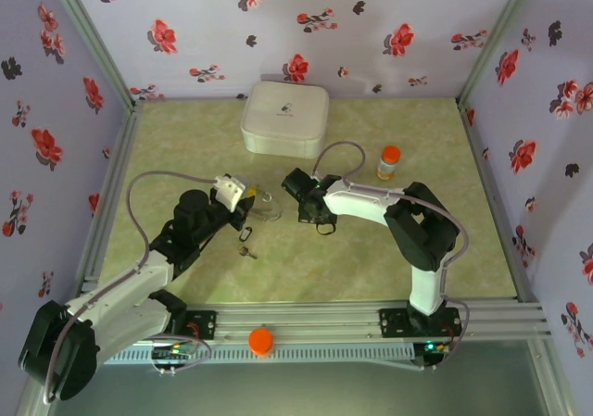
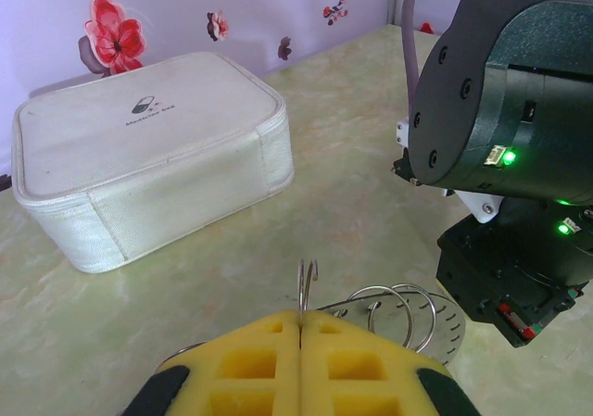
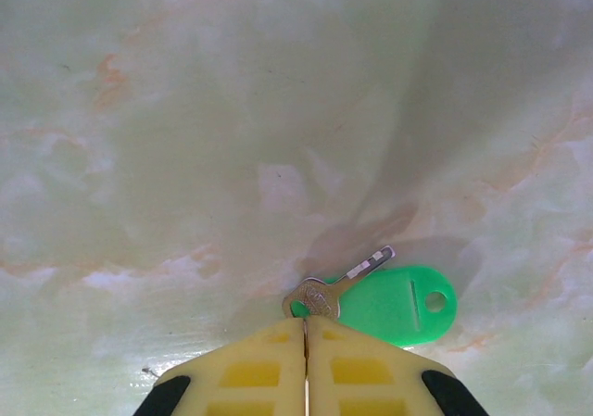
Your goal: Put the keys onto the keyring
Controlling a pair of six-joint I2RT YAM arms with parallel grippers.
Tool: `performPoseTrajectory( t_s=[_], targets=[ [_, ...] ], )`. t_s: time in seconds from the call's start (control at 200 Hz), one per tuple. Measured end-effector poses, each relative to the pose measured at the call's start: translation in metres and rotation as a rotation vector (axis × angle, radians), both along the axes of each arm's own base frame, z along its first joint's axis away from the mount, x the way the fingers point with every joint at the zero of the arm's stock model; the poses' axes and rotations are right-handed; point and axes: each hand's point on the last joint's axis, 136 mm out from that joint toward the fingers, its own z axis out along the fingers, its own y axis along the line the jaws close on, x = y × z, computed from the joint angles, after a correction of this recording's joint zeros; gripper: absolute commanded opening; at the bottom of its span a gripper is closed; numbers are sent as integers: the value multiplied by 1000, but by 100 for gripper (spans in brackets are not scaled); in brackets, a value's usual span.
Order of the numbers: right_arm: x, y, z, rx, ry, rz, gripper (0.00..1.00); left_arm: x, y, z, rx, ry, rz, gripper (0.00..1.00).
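Note:
My left gripper (image 2: 301, 316) has its yellow pads shut on a thin wire loop of the keyring (image 2: 408, 312), a flat metal piece with several wire rings, held well above the table. From above, that gripper (image 1: 248, 195) sits left of centre with the keyring (image 1: 266, 208) at its tip. My right gripper (image 3: 306, 321) is shut on the round head of a small silver key (image 3: 338, 286), whose blade points up and right over the bright green tab (image 3: 397, 303). From above, the right gripper (image 1: 319, 218) faces the left one. A slim dark key (image 1: 246, 236) lies on the table below the keyring.
A white rounded-square case (image 1: 284, 118) stands at the back centre, also close ahead in the left wrist view (image 2: 148, 157). An orange-capped bottle (image 1: 389, 162) stands right of it. The right arm's black wrist (image 2: 505, 110) looms close on the right. An orange cap (image 1: 260, 341) rests on the front rail.

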Motion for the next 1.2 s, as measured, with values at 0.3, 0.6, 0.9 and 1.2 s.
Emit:
performPoseTrajectory(
  t_s=[0.3,0.6,0.9,1.2],
  targets=[
    [0,0,0,0,0,0,13,0,0,-1,4,1,-1,0],
    [0,0,0,0,1,0,16,0,0,-1,4,0,-1,0],
    [0,0,-1,-2,2,0,15,0,0,-1,4,0,-1,0],
    [-1,-1,-5,-11,10,1,12,0,0,-1,4,0,-1,0]
  ],
)
